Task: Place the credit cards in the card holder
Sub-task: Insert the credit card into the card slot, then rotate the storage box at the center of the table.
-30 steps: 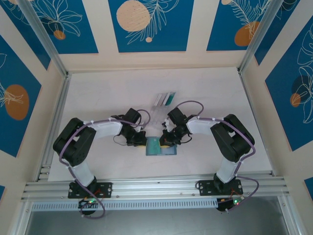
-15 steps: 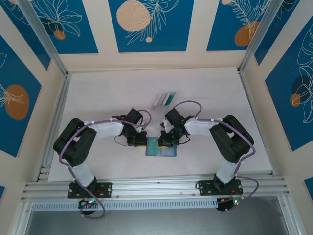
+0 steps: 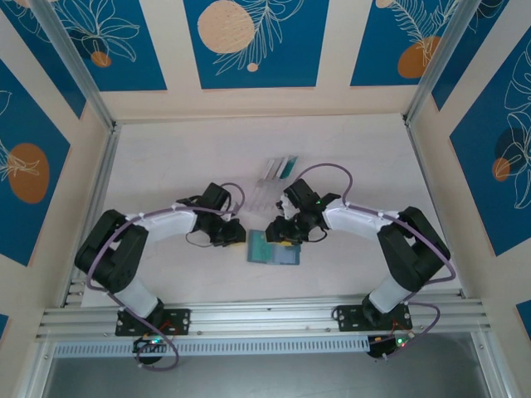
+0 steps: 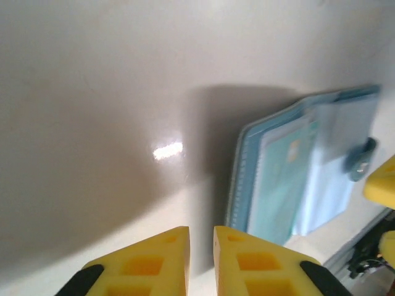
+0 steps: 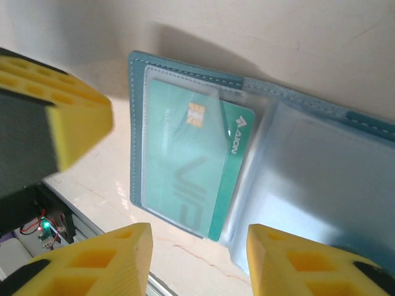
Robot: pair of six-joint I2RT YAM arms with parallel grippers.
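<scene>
The card holder point(image 3: 272, 249) lies open on the table between both grippers. A teal-green credit card point(image 5: 185, 160) sits in the left clear pocket of the card holder point(image 5: 137, 123), its right edge sticking out past the pocket's mouth. My right gripper point(image 5: 200, 246) hovers over the holder, open wide, with nothing between its fingers. My left gripper point(image 4: 202, 246) stands just left of the holder point(image 4: 296, 179), open by a narrow gap and holding nothing. From above, the left gripper point(image 3: 236, 235) and right gripper point(image 3: 284, 230) flank the holder's far edge.
A clear slotted rack point(image 3: 264, 189) stands behind the holder, with more cards point(image 3: 286, 168) upright at its far end. The left arm's yellow finger point(image 5: 68, 117) shows close beside the holder. The table's aluminium front rail point(image 3: 265, 315) runs along the near edge.
My right gripper has opened wide and let go of the teal card, which stays in the pocket. The left gripper has parted slightly. Both arms have shifted a little above the holder.
</scene>
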